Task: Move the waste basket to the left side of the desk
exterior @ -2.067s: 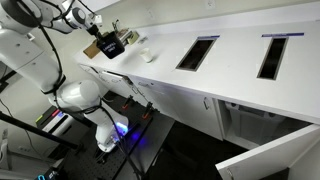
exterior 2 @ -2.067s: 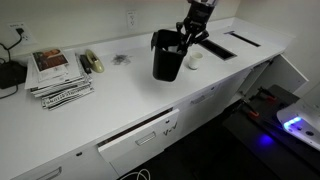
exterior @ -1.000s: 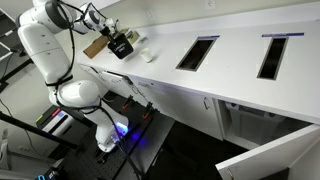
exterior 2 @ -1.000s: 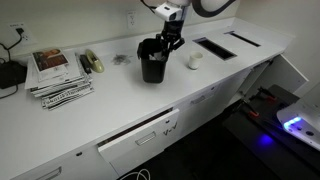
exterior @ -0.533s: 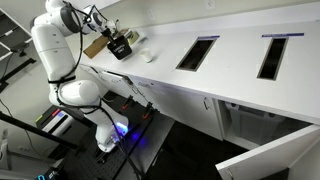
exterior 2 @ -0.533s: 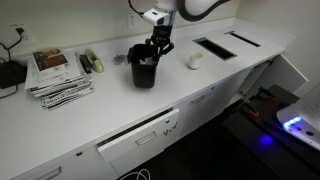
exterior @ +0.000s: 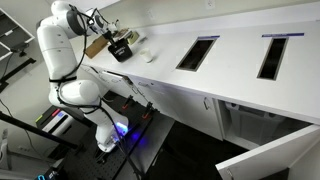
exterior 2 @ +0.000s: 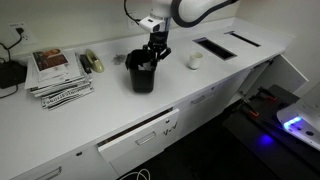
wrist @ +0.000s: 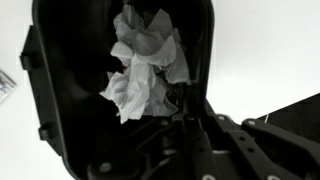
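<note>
The waste basket (exterior 2: 141, 74) is a black bin on the white desk (exterior 2: 80, 120), near its middle. It also shows in an exterior view (exterior: 120, 49) and fills the wrist view (wrist: 70, 110), with crumpled white paper (wrist: 142, 62) inside. My gripper (exterior 2: 156, 55) is shut on the basket's rim and holds it at the desk surface; whether the base touches the desk I cannot tell. In the wrist view the fingers (wrist: 185, 110) clamp the rim's right side.
A stack of magazines (exterior 2: 57, 72) and a yellow-green object (exterior 2: 94, 64) lie toward the left of the desk. A small white cup (exterior 2: 194, 61) stands right of the basket. Two rectangular cut-outs (exterior 2: 213, 47) open in the desk further right. A drawer (exterior 2: 140, 135) below is ajar.
The gripper has carried the basket over the desk and lowered it.
</note>
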Robot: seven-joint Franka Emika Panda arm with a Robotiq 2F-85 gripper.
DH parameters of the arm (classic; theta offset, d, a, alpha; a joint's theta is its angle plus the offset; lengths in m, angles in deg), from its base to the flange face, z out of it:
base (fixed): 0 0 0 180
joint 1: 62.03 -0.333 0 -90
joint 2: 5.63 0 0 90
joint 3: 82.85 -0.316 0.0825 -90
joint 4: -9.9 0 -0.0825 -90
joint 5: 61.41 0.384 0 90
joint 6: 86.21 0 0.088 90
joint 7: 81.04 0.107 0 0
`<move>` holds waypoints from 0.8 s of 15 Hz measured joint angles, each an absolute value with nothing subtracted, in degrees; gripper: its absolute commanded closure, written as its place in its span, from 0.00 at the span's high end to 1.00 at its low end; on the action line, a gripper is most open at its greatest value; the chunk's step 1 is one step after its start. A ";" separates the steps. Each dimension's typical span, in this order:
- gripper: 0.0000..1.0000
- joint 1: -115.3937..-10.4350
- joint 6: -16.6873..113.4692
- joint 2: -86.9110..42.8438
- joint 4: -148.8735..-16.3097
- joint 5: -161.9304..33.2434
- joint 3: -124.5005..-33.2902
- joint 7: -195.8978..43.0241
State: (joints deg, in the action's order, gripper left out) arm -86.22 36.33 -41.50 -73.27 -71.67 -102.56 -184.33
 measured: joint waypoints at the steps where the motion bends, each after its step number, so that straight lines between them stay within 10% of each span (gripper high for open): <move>1: 0.02 -86.28 36.33 -41.70 -73.27 -71.78 -102.56 -184.36; 3: 0.35 -86.36 36.33 -42.06 -73.27 -71.92 -102.56 -184.39; 12: 0.99 -86.58 36.28 -38.50 -73.53 -73.24 -102.94 -184.46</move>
